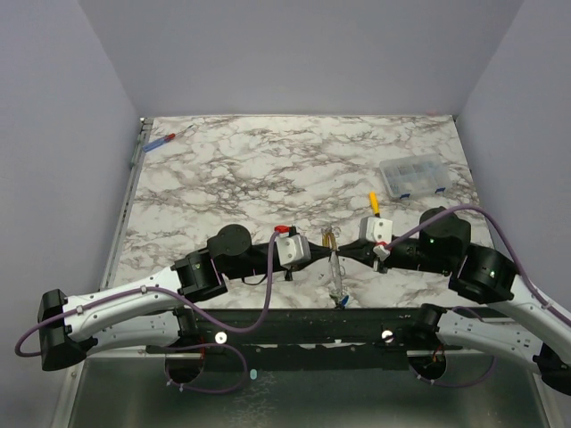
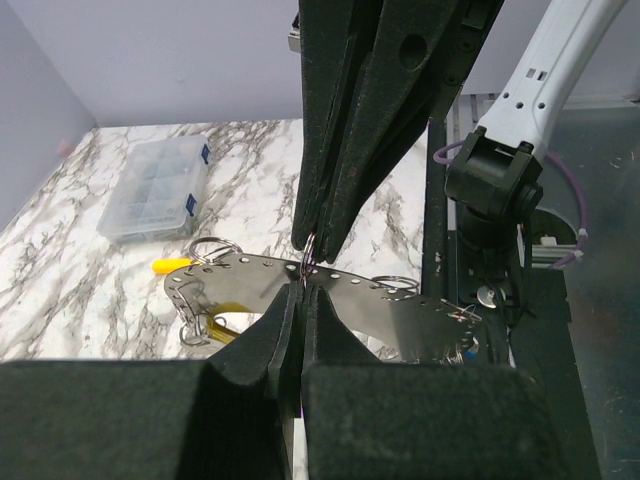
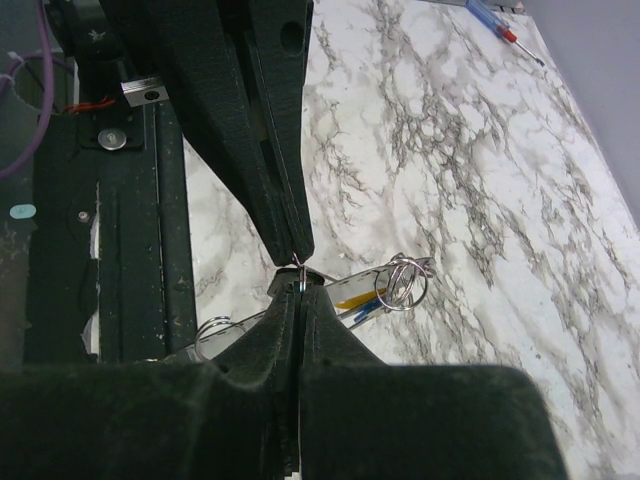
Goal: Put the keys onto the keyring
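Observation:
My left gripper (image 2: 303, 287) and right gripper (image 3: 298, 287) meet tip to tip near the table's front edge. Both are shut on a short piece of thin silver wire ring (image 2: 307, 265), which I take for the keyring. In the top view the left gripper (image 1: 323, 253) comes from the left and the right gripper (image 1: 348, 251) from the right. Below them stands a shiny perforated metal plate (image 2: 370, 305) with small split rings (image 3: 402, 285) in its holes. Yellow (image 2: 222, 326) and blue (image 3: 366, 306) key caps show at the plate. The keys' blades are hidden.
A clear compartment box (image 1: 412, 176) sits at the right. A yellow-handled screwdriver (image 1: 374, 201) lies just behind the right wrist. A red-and-blue screwdriver (image 1: 161, 141) lies at the far left corner. The black mounting rail (image 1: 294, 319) runs along the near edge.

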Motion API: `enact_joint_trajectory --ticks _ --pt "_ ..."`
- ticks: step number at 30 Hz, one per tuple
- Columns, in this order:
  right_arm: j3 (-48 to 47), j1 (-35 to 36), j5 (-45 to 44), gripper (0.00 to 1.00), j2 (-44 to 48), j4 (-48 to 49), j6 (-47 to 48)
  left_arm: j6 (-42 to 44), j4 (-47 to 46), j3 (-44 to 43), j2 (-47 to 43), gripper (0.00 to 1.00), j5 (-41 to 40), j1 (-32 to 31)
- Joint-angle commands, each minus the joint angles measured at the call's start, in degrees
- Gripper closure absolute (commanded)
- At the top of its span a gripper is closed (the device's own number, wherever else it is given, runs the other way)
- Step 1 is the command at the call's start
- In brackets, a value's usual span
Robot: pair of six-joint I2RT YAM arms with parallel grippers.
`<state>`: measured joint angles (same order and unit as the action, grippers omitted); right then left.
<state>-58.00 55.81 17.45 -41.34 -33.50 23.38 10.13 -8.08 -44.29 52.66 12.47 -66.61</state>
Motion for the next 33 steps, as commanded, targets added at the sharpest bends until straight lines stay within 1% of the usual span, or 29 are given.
enact_joint_trajectory --ticks 1,9,18,19,23,25,26,28,33 --pt "0.41 0.09 0.29 0.99 1.51 1.72 -0.78 -0.62 0.21 0.37 -0.16 1.0 -0.6 0.19" --pt "0.89 0.09 0.52 1.0 2.53 3.88 -1.22 -1.48 -0.56 0.04 1.76 1.0 0.34 0.17" --pt "1.09 0.09 0.48 0.99 2.73 3.52 -1.31 -1.46 -1.07 -0.18 2.63 0.99 0.15 0.18" --pt "1.17 0.11 0.35 0.99 2.76 3.52 -1.31 -1.48 -1.13 -0.18 2.49 0.95 0.05 0.21" --pt "1.33 0.09 0.5 0.99 2.67 3.44 -1.31 -1.48 -0.9 -0.14 1.65 0.69 -0.76 0.17" --pt "1.36 0.09 0.7 0.99 2.67 3.44 -1.39 -1.51 -0.68 -0.38 0.96 0.6 -0.99 0.16" --pt "1.33 0.13 0.72 0.99 2.67 3.36 -1.4 -1.58 -0.63 -0.5 0.68 0.58 -1.0 0.16" --pt "1.25 0.09 0.8 0.99 2.75 3.31 -1.4 -1.65 -0.44 -0.84 0.15 0.56 -1.06 0.17" --pt "1.08 0.09 1.2 1.0 2.85 3.51 -1.4 -2.37 -0.71 -1.34 0.54 0.58 0.17 0.23"
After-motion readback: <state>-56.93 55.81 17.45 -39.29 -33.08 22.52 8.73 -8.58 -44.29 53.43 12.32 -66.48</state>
